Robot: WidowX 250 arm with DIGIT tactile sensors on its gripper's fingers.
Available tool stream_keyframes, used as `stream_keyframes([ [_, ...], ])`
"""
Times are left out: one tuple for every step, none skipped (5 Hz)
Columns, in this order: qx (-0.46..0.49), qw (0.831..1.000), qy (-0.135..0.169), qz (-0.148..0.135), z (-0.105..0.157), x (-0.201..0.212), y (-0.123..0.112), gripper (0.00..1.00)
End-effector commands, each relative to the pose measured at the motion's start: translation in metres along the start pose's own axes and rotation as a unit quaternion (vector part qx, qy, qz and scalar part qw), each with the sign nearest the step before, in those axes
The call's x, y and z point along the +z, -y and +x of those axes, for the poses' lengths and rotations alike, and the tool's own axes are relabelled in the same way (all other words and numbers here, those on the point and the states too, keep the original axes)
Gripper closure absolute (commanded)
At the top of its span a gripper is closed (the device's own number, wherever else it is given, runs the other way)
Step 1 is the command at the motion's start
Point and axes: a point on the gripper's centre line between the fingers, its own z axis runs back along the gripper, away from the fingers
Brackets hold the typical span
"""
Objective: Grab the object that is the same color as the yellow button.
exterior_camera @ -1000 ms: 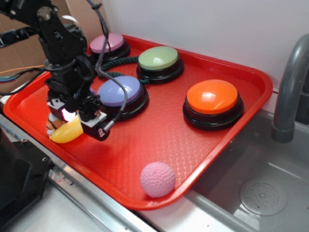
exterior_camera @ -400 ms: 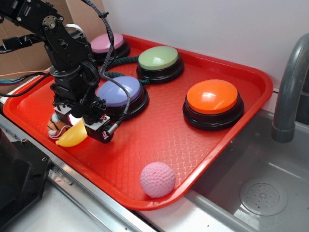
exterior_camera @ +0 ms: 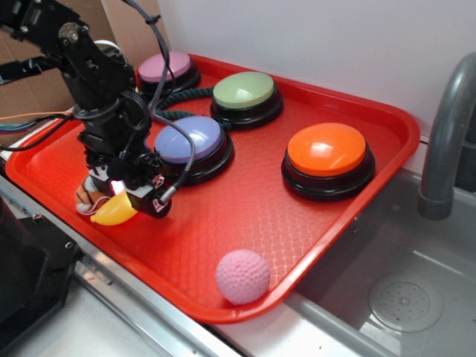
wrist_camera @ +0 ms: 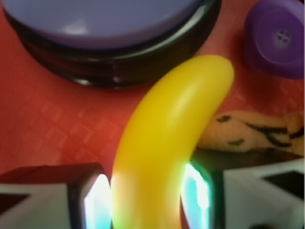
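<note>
Wrist view, pincer (wrist_camera: 147,200) apparently gripping banana (wrist_camera: 167,143), unlabelled

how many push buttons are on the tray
4 visible: pink button at the back left, green button beside it, purple button by the arm, orange button on the right. The arm may hide more.
</note>
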Motion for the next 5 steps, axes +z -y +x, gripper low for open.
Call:
stream_keyframes([
  [-0.014, 1.0, 0.011, 0.008, 0.012, 0.041, 0.009, 1.0],
  [-0.022, 1.0, -0.002, 0.018, 0.028, 0.077, 0.011, 1.0],
  [-0.044, 0.999, -0.007, 0.017, 0.047, 0.114, 0.019, 1.0],
  [-0.065, 0.998, 0.012, 0.02, 0.055, 0.141, 0.026, 1.0],
  [-0.079, 0.997, -0.006, 0.024, 0.056, 0.146, 0.026, 1.0],
])
